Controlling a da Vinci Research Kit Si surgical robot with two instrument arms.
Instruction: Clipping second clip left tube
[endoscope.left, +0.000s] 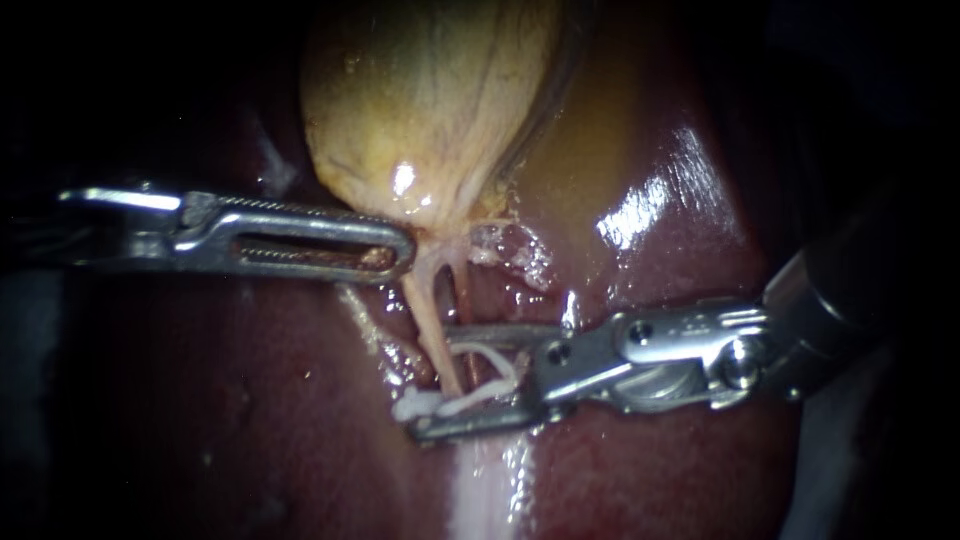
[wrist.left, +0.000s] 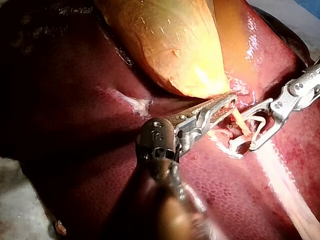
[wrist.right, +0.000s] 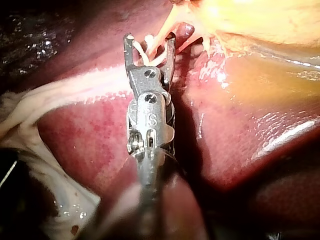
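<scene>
The yellow gallbladder (endoscope.left: 430, 110) lies on the dark red liver (endoscope.left: 680, 300). Two thin tubes run down from its neck: a pale left tube (endoscope.left: 432, 325) and a redder right tube (endoscope.left: 466, 300). My left instrument (endoscope.left: 405, 250) comes in level, its windowed jaws shut on the gallbladder's neck, which also shows in the left wrist view (wrist.left: 231, 100). My right instrument (endoscope.left: 432, 382) holds an open white clip (endoscope.left: 480, 385) between its spread jaws. The left tube passes between the clip's legs. From the right wrist view the right instrument (wrist.right: 150, 37) and its clip (wrist.right: 145, 52) straddle the tube (wrist.right: 165, 30).
A pale white band of tissue (endoscope.left: 490, 480) runs down the liver below the right instrument's jaws. Frayed whitish tissue (endoscope.left: 515, 250) sits beside the tubes, on the side of the right instrument's shaft. The wet liver surface (endoscope.left: 650, 205) glistens there. A dark surround frames the organ.
</scene>
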